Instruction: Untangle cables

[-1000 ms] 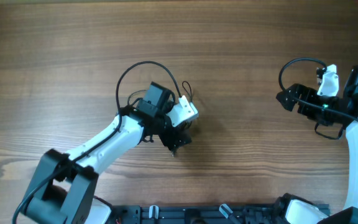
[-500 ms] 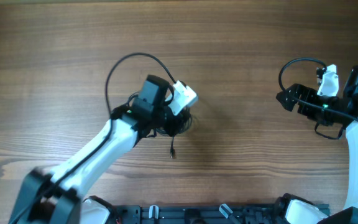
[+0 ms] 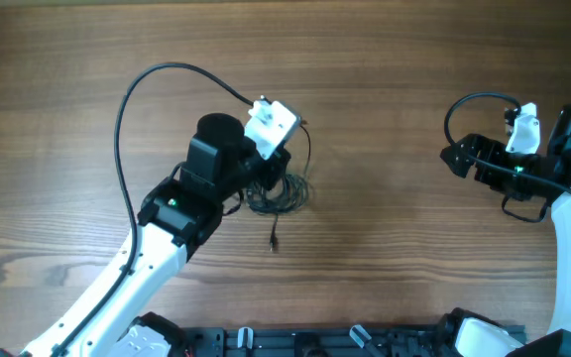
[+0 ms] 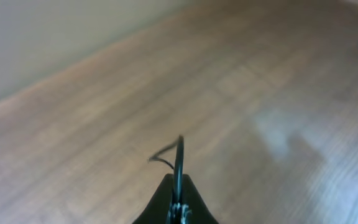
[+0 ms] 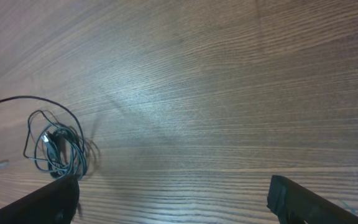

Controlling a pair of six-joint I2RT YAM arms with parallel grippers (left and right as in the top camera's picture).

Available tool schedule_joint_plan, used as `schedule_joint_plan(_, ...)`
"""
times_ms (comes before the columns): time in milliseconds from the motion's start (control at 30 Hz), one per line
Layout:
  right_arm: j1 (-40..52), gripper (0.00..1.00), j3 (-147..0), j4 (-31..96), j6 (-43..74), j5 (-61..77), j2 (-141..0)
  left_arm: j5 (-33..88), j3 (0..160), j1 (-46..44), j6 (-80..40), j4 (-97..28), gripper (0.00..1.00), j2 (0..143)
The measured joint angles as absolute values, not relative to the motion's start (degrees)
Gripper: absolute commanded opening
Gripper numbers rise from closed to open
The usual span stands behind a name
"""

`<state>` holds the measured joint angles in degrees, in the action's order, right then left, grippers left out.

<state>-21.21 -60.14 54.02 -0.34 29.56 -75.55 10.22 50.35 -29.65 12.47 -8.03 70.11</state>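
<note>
The left gripper (image 4: 176, 198) is pinched closed on one thin strand of the cables (image 3: 285, 194). Their coiled bundle sits well below it on the table (image 3: 395, 89), and a loose plug (image 3: 274, 243) lies just beyond. The right gripper (image 3: 452, 156) stands wide open and empty, well apart from them.

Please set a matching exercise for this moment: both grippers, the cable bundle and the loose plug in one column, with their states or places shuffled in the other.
Column 1
1. left gripper
2. right gripper
3. cable bundle
4. loose plug

Column 2
A. jaws open, far from the coil
B. lying singly just outside the coil
C. jaws shut on a thin black strand
D. coiled loosely on the table

Pairs: 1-C, 2-A, 3-D, 4-B
</note>
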Motion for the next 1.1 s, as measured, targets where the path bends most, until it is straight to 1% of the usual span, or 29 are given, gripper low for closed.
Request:
schedule_joint_plan(167, -21.2, 1.00, -60.1, 54.0, -0.3, 29.6, -75.5, 11.4, 50.4, -29.6, 12.2, -1.6, 0.04, 74.2)
schedule_joint_plan(333, -21.2, 1.00, -60.1, 54.1, -0.3, 29.6, -75.6, 20.9, 50.4, -30.9, 9.4, 5.4, 0.05, 80.7)
schedule_joint_plan(367, -21.2, 1.00, -60.1, 54.0, -0.3, 29.6, -75.6, 23.1, 50.5, -32.1, 8.7, 6.5, 0.20, 82.0)
schedule_joint_plan(400, -21.2, 1.00, -60.1, 54.1, -0.3, 29.6, -75.6, 24.9, 50.5, -33.6, 8.4, 6.6, 0.28, 83.2)
schedule_joint_plan(433, -21.2, 1.00, -60.1, 54.0, -0.3, 29.6, -75.6, 25.8, 50.5, -34.6, 8.3, 6.6, 0.31, 83.9)
schedule_joint_plan(467, -21.2, 1.00, -60.1, 54.1, -0.3, 29.6, -75.6, 26.8, 50.5, -36.3, 8.1, 6.6, 0.43, 84.8)
schedule_joint_plan(500, -21.2, 1.00, -60.1, 54.0, -0.3, 29.6, -75.6, 27.4, 50.5, -37.7, 7.7, 6.5, 0.81, 85.4)
schedule_joint_plan(533, -21.2, 1.00, -60.1, 54.0, -0.3, 29.6, -75.6, 28.0, 50.5, -39.5, 7.5, 6.4, 1.00, 86.3)
schedule_joint_plan(633, -21.2, 1.00, -60.1, 54.0, -0.3, 29.6, -75.6, 28.9, 50.5, -43.6, 7.2, 4.9, 1.00, 87.7)
schedule_joint_plan(767, -21.2, 1.00, -60.0, 54.0, -0.3, 29.6, -75.6, 27.1, 50.5, -45.2, 6.5, 2.0, 1.00, 87.8)
schedule_joint_plan(1000, -21.2, 1.00, -59.4, 53.8, -0.3, 29.6, -75.6, 16.6, 50.5, -45.2, 0.2, -1.3, 1.00, 87.8)
schedule_joint_plan(1100, -21.2, 1.00, -59.4, 53.7, -0.3, 29.6, -75.6, 8.0, 50.5, -45.2, -5.5, -3.0, 1.00, 87.4)
